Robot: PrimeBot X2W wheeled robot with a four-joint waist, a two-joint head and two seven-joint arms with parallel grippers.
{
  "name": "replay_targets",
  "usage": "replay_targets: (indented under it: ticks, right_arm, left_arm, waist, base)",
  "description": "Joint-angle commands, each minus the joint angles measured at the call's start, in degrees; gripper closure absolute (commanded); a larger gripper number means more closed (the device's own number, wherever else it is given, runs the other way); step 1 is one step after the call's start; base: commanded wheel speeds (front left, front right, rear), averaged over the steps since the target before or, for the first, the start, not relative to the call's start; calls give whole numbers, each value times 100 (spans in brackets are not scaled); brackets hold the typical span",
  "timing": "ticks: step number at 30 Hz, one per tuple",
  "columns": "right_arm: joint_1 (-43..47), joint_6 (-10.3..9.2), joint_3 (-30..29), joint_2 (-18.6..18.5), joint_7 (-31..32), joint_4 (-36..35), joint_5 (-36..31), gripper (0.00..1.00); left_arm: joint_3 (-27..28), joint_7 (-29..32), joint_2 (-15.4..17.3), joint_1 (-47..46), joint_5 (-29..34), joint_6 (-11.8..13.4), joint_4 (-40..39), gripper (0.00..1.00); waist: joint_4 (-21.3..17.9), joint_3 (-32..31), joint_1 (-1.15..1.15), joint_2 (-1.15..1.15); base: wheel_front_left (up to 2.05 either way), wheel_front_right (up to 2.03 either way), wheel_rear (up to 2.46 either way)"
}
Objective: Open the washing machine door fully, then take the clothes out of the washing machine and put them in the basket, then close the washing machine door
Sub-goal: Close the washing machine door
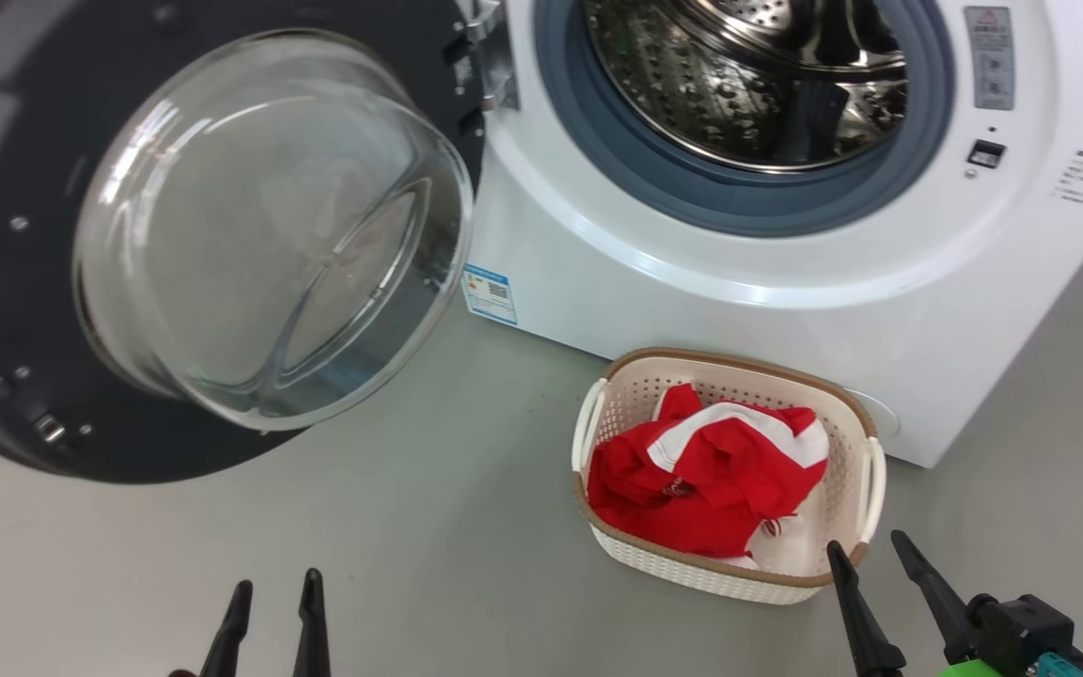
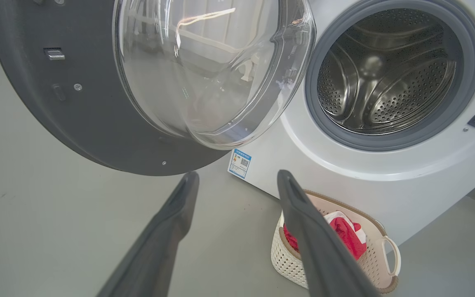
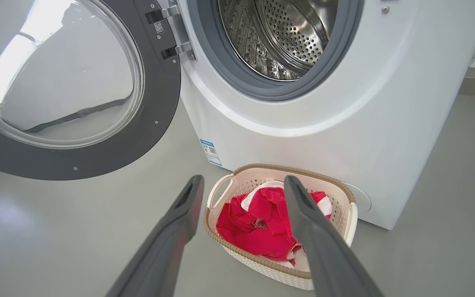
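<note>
The white washing machine (image 1: 786,273) stands with its steel drum (image 1: 748,75) bare, and the drum (image 2: 386,74) looks the same from the left wrist. Its round black-rimmed washing machine door (image 1: 222,235) hangs swung wide to the left, glass bowl facing me. Red and white clothes (image 1: 706,475) lie heaped in the cream basket (image 1: 866,442) on the floor before the machine. My left gripper (image 1: 274,588) is open and empty at the bottom left, below the door. My right gripper (image 1: 866,550) is open and empty just beside the basket's near right corner.
Grey floor (image 1: 410,527) spreads between the door and the basket. A blue label (image 1: 490,293) marks the machine's lower front corner. The door's lower rim (image 2: 109,144) hangs close above the left fingers (image 2: 179,206).
</note>
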Motion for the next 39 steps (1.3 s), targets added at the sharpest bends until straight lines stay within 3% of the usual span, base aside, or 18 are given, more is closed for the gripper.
replay_targets:
  ticks: [1,19,20,21,23,24,29,39]
  right_arm:
    - [-116,42,192,-61,-37,-95,-79,0]
    - [-327,42,505,-138,-37,47,15,0]
    - [-312,42,491,-132,-37,47,14,0]
    - [-295,42,472,-122,-37,44,13,0]
    - [-262,42,433,-100,-37,25,5,0]
    - [-246,42,412,-88,-37,11,0,0]
    - [-189,42,355,-52,-37,-31,-23,0]
    - [-79,42,199,38,-37,-86,-78,0]
  left_arm:
    - [212,-28,58,0,-47,68,-167,0]
    - [345,-28,58,157,-193,175,-325,0]
    - [348,-28,58,149,-211,165,-332,9]
    - [368,-28,58,137,-247,152,-356,54]
    - [437,-28,58,92,-301,113,-440,95]
    - [488,-28,58,48,-296,82,-500,100]
    - [903,-28,58,-293,-230,-64,-836,100]
    - [2283,-28,143,-1976,531,-738,-1475,100]
  waist:
    - [237,-62,0,0]
    - [256,-132,0,0]
    - [250,-148,0,0]
    - [244,-165,0,0]
    - [233,-185,0,0]
    - [229,-187,0,0]
    - [215,-187,0,0]
    - [170,-227,0,0]
  base:
    - [0,0,0]
    - [0,0,0]
    - [0,0,0]
    - [0,0,0]
    - [0,0,0]
    - [0,0,0]
    - [0,0,0]
    - [0,0,0]
